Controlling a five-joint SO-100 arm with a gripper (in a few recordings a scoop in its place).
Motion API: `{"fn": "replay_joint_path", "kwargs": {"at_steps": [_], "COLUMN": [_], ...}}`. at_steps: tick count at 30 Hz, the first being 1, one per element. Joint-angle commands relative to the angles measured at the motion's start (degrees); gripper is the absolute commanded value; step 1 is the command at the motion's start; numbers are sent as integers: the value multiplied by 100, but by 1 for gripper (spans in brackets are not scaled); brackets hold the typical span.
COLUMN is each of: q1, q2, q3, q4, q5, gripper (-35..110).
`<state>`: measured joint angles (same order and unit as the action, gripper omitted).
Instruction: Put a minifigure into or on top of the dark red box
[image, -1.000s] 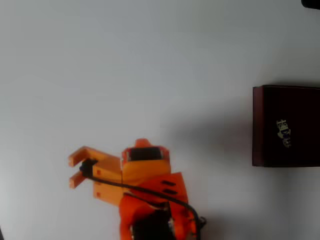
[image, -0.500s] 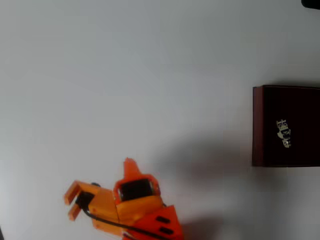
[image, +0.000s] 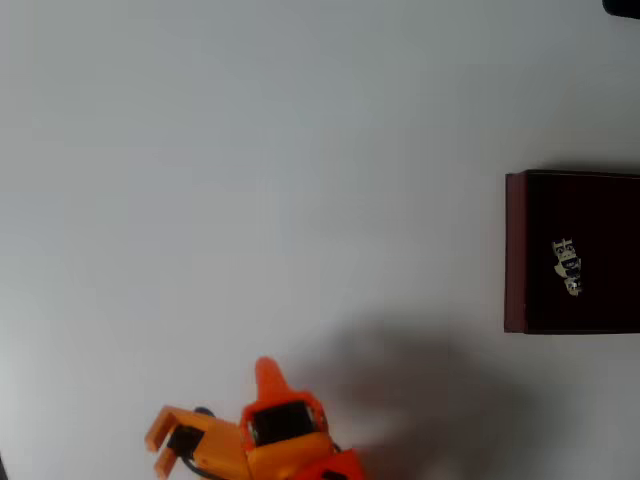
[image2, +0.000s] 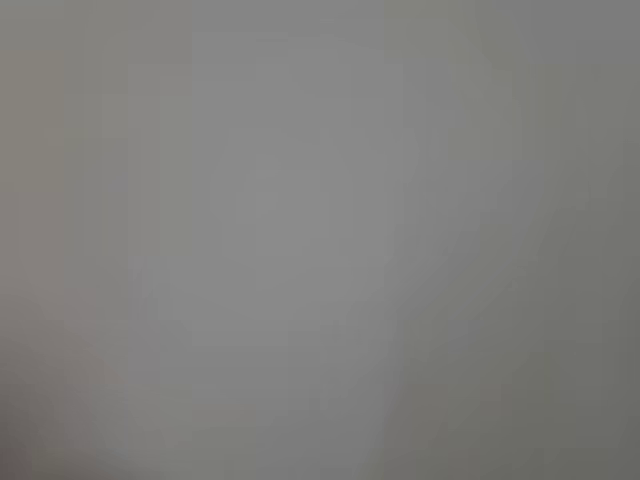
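The dark red box (image: 514, 250) stands at the right edge of the overhead view, its inside almost black. A tiny white and grey minifigure (image: 568, 266) lies inside it, near the middle. My orange gripper (image: 158, 443) is far off at the bottom left, fingers pointing left, open with nothing between them. The wrist view is a blurred grey surface with no detail.
The white table (image: 250, 180) stretches bare between the arm and the box. A small dark object (image: 622, 6) pokes in at the top right corner. The arm's body runs off the bottom edge.
The arm has drawn back toward the bottom edge of the overhead view, its gripper staying open. The minifigure and the box have not moved.
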<state>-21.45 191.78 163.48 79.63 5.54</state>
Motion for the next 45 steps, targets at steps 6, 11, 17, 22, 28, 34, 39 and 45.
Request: {"fn": "replay_joint_path", "kwargs": {"at_steps": [6,11,17,22,28,34,39,45], "q1": [-721,-844,-817,-861,-870,-870,-870,-870], "q2": [53,62,62,70,70,70,70,70], "q3": [800,896,896,888,888,888,888,888], "q4": [-229,-246,-246,-246,-246,-246,-246,-246], "q5": [-26,-123,-88,-114,-114,-114,-114,-114], "gripper": [0,0,0,0,0,0,0,0]}}
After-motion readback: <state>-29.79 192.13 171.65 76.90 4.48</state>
